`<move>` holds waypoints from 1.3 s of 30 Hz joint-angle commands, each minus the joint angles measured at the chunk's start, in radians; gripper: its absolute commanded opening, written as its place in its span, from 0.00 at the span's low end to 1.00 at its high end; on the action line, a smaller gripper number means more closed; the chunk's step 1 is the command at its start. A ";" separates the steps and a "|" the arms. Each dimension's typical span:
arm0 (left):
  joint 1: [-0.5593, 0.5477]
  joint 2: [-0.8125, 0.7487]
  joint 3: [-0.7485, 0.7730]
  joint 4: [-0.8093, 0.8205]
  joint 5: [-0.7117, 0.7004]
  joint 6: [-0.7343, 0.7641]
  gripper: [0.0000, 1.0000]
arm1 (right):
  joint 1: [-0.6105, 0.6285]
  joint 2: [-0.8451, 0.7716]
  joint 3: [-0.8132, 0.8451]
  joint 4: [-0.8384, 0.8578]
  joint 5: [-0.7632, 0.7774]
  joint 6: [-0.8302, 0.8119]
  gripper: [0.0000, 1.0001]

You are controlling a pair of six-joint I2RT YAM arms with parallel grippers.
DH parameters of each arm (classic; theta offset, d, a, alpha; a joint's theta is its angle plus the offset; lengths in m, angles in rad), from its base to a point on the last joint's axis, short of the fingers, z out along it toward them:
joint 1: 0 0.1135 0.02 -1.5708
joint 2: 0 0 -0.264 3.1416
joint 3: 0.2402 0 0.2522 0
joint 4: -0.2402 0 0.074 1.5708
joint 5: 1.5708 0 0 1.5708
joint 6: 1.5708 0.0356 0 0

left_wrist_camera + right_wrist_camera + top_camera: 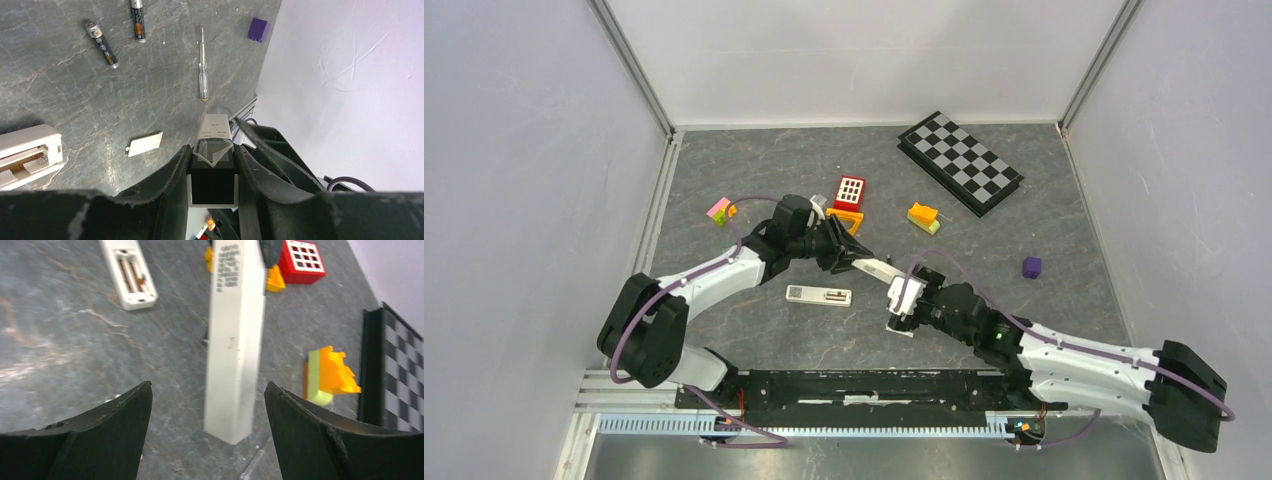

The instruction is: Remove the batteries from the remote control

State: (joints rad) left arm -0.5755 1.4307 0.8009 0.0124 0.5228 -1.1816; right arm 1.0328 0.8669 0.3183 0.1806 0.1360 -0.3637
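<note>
Left claw (213, 152) is clamped on a white remote (235, 340) held above the surface (60, 100); right claw (207, 385) gapes wide around its free end, untouching. Two batteries (103, 45) lie on the surface beyond the left claw.

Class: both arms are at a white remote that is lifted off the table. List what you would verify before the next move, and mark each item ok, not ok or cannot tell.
1. Left gripper is shut on the held remote: ok.
2. Right gripper is open, with the remote's free end between its fingers and untouched: ok.
3. Held remote's battery cover is off: cannot tell. The face the right wrist camera sees shows only printed text.
4. Second remote, lying flat, has its compartment open with no cells inside: ok.
5. Two batteries lie loose, away from both remotes: ok.
</note>
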 commanded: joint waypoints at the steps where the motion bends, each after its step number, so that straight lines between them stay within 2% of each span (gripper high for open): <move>1: 0.003 -0.030 -0.004 0.003 0.014 -0.066 0.02 | 0.016 0.064 -0.015 0.210 0.215 -0.131 0.85; 3: 0.003 -0.038 -0.006 -0.001 0.022 -0.073 0.02 | 0.019 0.100 -0.016 0.235 0.240 -0.160 0.83; 8: 0.003 -0.057 -0.006 -0.001 0.034 -0.087 0.02 | 0.018 0.164 -0.029 0.341 0.214 -0.189 0.66; 17: 0.004 -0.081 -0.007 0.000 0.035 -0.044 0.04 | 0.020 0.174 -0.028 0.372 0.244 -0.144 0.17; 18: 0.006 -0.081 -0.003 0.000 0.038 -0.025 0.10 | 0.019 0.167 -0.030 0.372 0.239 -0.130 0.14; 19: 0.008 -0.079 0.002 0.004 0.046 -0.004 0.25 | 0.020 0.159 -0.035 0.369 0.232 -0.113 0.08; 21: 0.011 -0.078 0.013 0.009 0.062 0.048 0.41 | 0.019 0.142 -0.043 0.363 0.215 -0.065 0.01; 23: 0.015 -0.082 0.018 0.023 0.080 0.095 0.64 | 0.017 0.131 -0.039 0.335 0.190 -0.014 0.00; 25: 0.028 -0.095 0.028 0.023 0.094 0.164 0.80 | 0.008 0.122 -0.026 0.284 0.143 0.029 0.00; 28: 0.048 -0.139 0.034 -0.002 0.079 0.285 0.99 | -0.046 0.115 0.011 0.173 0.020 0.110 0.00; 31: 0.079 -0.183 0.034 -0.006 0.074 0.387 1.00 | -0.165 0.107 0.039 0.092 -0.208 0.210 0.00; 33: 0.112 -0.215 0.029 0.010 0.094 0.427 1.00 | -0.283 0.096 0.032 0.091 -0.448 0.286 0.00; 35: 0.138 -0.256 0.024 0.050 0.131 0.469 1.00 | -0.373 0.100 0.034 0.087 -0.602 0.346 0.00; 39: 0.145 -0.364 -0.007 0.155 0.170 0.598 1.00 | -0.456 0.134 0.066 0.086 -0.884 0.414 0.00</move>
State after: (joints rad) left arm -0.4351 1.1767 0.7956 0.0269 0.6209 -0.7856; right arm 0.6308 0.9867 0.3103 0.2508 -0.3393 -0.0875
